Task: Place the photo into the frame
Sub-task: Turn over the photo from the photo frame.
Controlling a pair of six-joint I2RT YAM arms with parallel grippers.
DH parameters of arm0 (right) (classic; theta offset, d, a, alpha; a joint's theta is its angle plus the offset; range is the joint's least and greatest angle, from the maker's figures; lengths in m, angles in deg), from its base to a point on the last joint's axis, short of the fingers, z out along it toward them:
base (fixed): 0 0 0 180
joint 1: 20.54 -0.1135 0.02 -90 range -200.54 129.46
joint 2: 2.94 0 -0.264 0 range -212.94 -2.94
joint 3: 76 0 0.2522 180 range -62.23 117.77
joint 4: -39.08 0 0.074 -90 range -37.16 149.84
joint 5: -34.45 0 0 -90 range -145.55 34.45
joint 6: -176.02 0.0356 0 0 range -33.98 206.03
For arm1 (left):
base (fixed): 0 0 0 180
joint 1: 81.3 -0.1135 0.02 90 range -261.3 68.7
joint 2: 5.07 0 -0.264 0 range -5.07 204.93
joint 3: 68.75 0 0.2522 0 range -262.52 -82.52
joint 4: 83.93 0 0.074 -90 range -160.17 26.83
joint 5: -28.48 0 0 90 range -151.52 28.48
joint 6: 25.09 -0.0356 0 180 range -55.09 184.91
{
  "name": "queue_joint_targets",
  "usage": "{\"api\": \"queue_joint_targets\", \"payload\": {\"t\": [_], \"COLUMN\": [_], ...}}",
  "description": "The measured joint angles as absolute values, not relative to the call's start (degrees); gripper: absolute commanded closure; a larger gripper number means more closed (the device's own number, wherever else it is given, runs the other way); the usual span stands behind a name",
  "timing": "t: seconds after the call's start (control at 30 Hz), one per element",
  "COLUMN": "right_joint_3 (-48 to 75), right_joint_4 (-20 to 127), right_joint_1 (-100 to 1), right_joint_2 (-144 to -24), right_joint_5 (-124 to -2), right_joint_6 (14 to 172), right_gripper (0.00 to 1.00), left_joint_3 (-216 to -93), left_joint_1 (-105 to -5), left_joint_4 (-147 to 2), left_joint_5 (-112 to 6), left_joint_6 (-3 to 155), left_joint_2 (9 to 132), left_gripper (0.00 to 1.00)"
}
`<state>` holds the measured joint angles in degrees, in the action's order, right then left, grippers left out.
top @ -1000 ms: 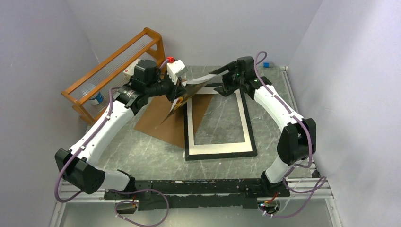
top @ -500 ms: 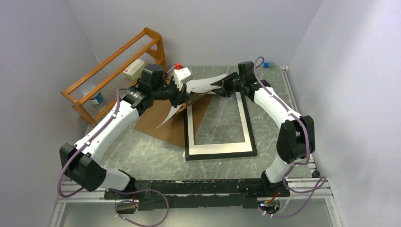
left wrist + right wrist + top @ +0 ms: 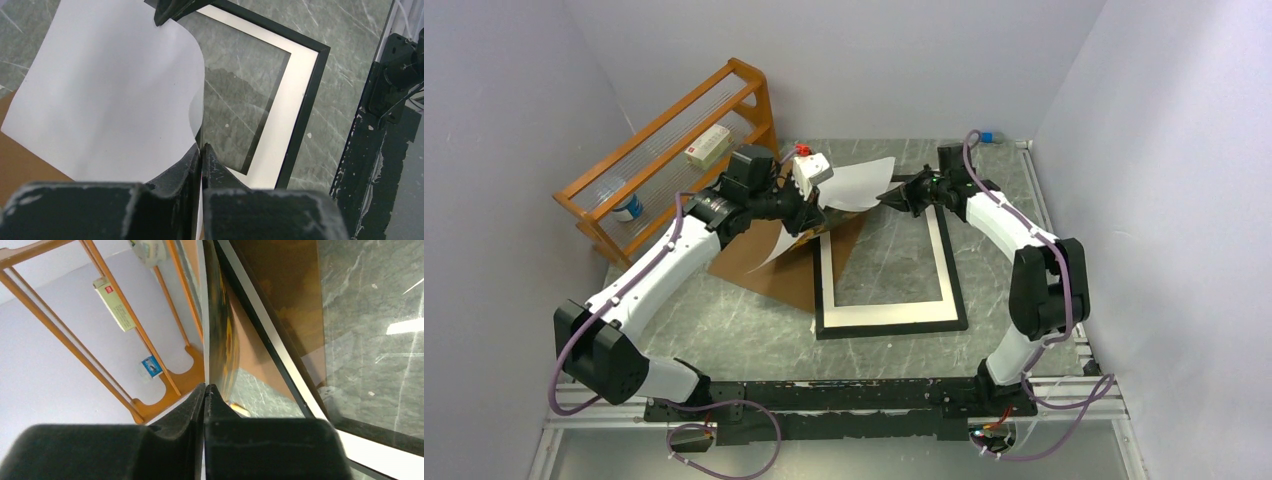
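Orange wooden rack [image 3: 654, 120] far left, brown backing board [image 3: 759, 262] beside white mat [image 3: 944, 260].

Overhead camera, behind the arm bases [image 3: 667, 383], looks down on the whole frame [image 3: 890, 327] from well off. Left wrist camera hangs close over the frame, facing across toward the right arm's side. Right wrist camera sights close along the photo [image 3: 227, 340], past the frame toward the rack [image 3: 172, 392]. All three share frame and photo.
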<state>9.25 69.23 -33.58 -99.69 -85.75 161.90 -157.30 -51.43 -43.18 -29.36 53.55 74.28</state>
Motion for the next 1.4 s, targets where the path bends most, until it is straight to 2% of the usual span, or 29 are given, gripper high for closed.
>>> {"api": "queue_joint_targets", "payload": {"t": [0.1,0.2,0.37,0.47,0.5,0.53,0.63,0.73,0.87,1.1,1.23,1.4], "right_joint_3": [9.25,9.25,12.02,15.13,15.65,15.85,15.83,15.81,15.48,11.06,11.04,8.07], "right_joint_4": [68.77,68.74,69.66,69.97,70.01,70.01,69.95,69.88,69.79,69.55,73.36,76.44], "right_joint_1": [-33.49,-33.49,-33.52,-33.58,-33.60,-33.60,-33.60,-33.58,-33.25,-29.95,-28.73,-27.70], "right_joint_2": [-101.09,-102.68,-106.51,-108.91,-109.18,-109.24,-109.22,-109.22,-109.20,-108.98,-108.98,-108.15], "right_joint_5": [-86.97,-87.85,-89.22,-89.66,-89.90,-90.25,-90.91,-91.26,-92.00,-97.03,-95.67,-91.02], "right_joint_6": [160.72,160.15,159.41,158.82,158.54,158.27,157.77,157.01,151.91,134.71,123.76,114.06], "right_gripper": [0.69,0.62,0.61,0.68,0.76,0.83,1.00,1.00,1.00,1.00,1.00,1.00], "left_joint_3": [-157.30,-157.30,-157.30,-157.60,-157.71,-157.76,-157.76,-157.76,-157.76,-156.01,-152.23,-149.80], "left_joint_1": [-51.43,-51.43,-51.43,-51.43,-51.43,-51.43,-51.43,-51.43,-51.41,-51.41,-51.41,-51.43], "left_joint_4": [-43.27,-43.34,-43.40,-43.42,-43.45,-43.51,-43.77,-44.10,-44.01,-43.88,-46.37,-48.78], "left_joint_5": [-29.23,-28.85,-27.87,-27.37,-27.26,-27.24,-27.11,-26.91,-26.84,-26.89,-28.46,-36.53], "left_joint_6": [53.57,53.60,53.57,53.55,53.53,53.53,53.49,53.31,53.81,56.94,61.38,68.26], "left_joint_2": [74.48,74.87,75.62,76.25,76.47,76.67,76.86,76.86,76.84,75.22,72.62,72.43], "left_gripper": [0.97,0.97,0.97,0.97,0.95,0.88,0.59,0.30,0.09,0.07,0.06,0.06]}}
